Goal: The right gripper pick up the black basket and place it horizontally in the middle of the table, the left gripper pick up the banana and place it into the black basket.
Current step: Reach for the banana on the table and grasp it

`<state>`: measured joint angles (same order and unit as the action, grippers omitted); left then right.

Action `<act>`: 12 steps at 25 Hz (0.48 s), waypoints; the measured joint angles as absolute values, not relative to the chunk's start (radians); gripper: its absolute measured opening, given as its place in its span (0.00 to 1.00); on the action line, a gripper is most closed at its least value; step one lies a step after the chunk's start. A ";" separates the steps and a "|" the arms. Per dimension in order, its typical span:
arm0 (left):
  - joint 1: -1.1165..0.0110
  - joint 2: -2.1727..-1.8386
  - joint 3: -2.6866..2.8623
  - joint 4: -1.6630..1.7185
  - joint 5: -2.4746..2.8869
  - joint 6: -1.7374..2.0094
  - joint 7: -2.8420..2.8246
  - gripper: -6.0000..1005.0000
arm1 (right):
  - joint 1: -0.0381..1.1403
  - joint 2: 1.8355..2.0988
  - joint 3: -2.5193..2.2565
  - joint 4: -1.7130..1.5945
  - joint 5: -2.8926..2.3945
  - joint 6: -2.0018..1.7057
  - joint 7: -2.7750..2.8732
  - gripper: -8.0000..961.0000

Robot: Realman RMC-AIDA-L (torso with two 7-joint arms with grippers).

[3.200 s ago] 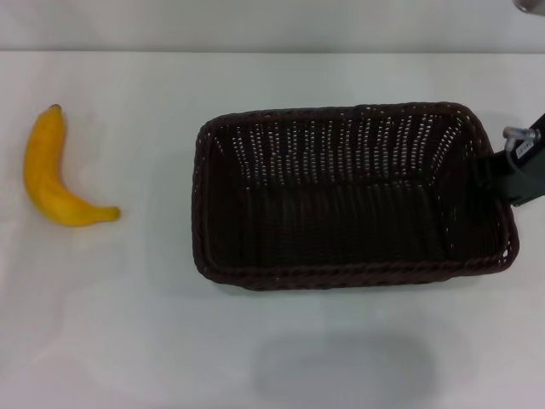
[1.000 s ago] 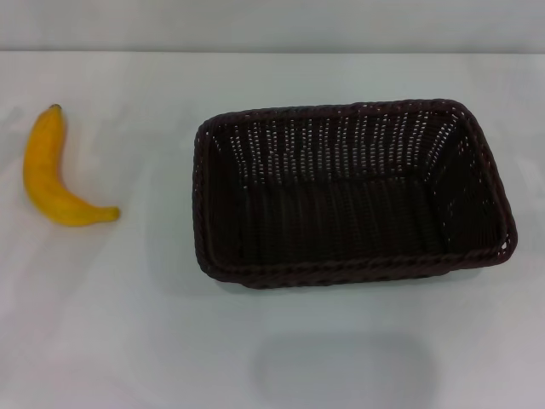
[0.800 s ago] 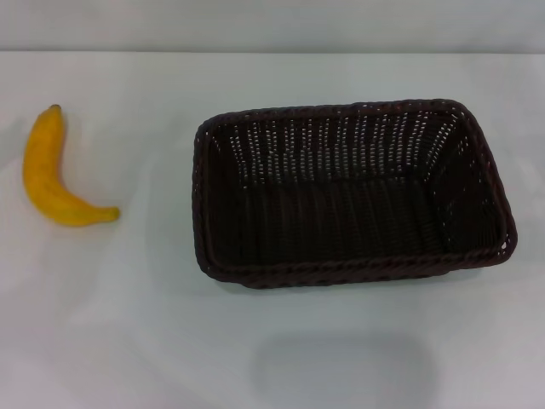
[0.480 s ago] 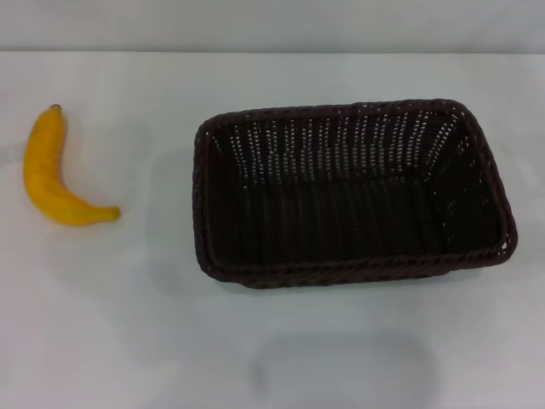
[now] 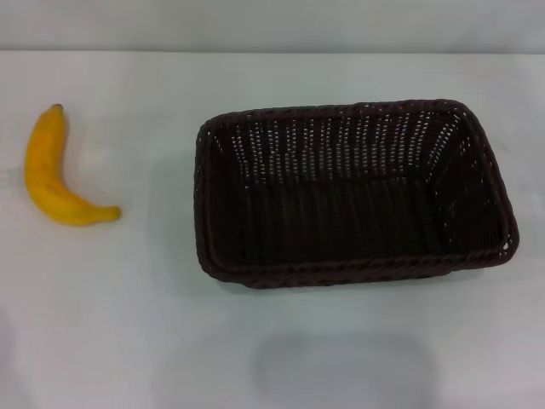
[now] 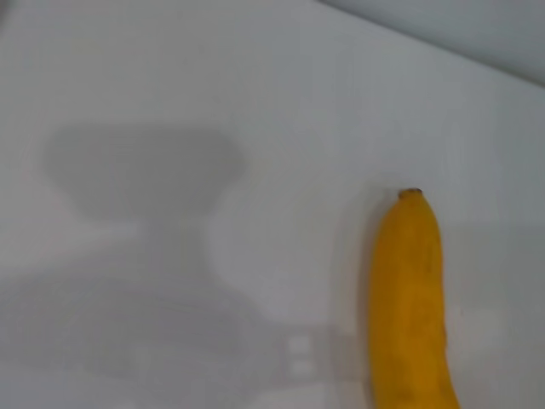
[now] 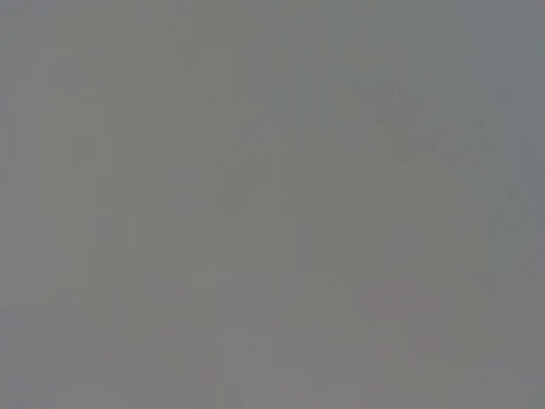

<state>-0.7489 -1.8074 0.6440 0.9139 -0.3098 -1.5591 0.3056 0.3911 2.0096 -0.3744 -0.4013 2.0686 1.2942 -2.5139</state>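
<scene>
Jaws of both arms out of sight, so no telling whether open or closed. Left of the black basket (image 5: pixel 353 194), well apart on the table (image 5: pixel 128 324), the banana (image 5: pixel 53 170), untouched. Basket seemingly placed; next, likely lowering the left gripper over that banana, already close below the left wrist camera.

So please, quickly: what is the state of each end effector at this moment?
Left end effector: not in view; its wrist camera shows the banana on the table.
Right end effector: not in view, so its state cannot be told.
</scene>
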 joint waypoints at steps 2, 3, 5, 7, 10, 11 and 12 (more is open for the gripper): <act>-0.768 -1.818 0.644 0.886 -0.290 -1.541 0.304 0.86 | 0.388 2.010 -0.374 -0.391 2.078 1.296 -2.528 0.68; -0.771 -1.824 0.644 0.877 -0.284 -1.528 0.303 0.86 | 0.388 2.010 -0.374 -0.382 2.081 1.296 -2.534 0.68; -0.775 -1.836 0.643 0.864 -0.284 -1.501 0.303 0.86 | 0.390 2.010 -0.374 -0.368 2.085 1.295 -2.542 0.68; -0.784 -1.845 0.641 0.821 -0.291 -1.469 0.302 0.86 | 0.390 2.010 -0.372 -0.362 2.088 1.293 -2.548 0.68; -0.788 -1.855 0.639 0.767 -0.296 -1.429 0.296 0.86 | 0.390 2.010 -0.371 -0.352 2.091 1.295 -2.564 0.68; -0.788 -1.860 0.639 0.757 -0.296 -1.418 0.292 0.86 | 0.390 2.010 -0.371 -0.349 2.092 1.296 -2.567 0.68; -0.788 -1.867 0.639 0.754 -0.297 -1.407 0.287 0.86 | 0.390 2.010 -0.372 -0.348 2.092 1.297 -2.568 0.68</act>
<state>-0.7879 -1.8671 0.6390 0.7544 -0.2966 -1.4068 0.2867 0.3895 2.0102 -0.3715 -0.3484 2.0920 1.2968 -2.5681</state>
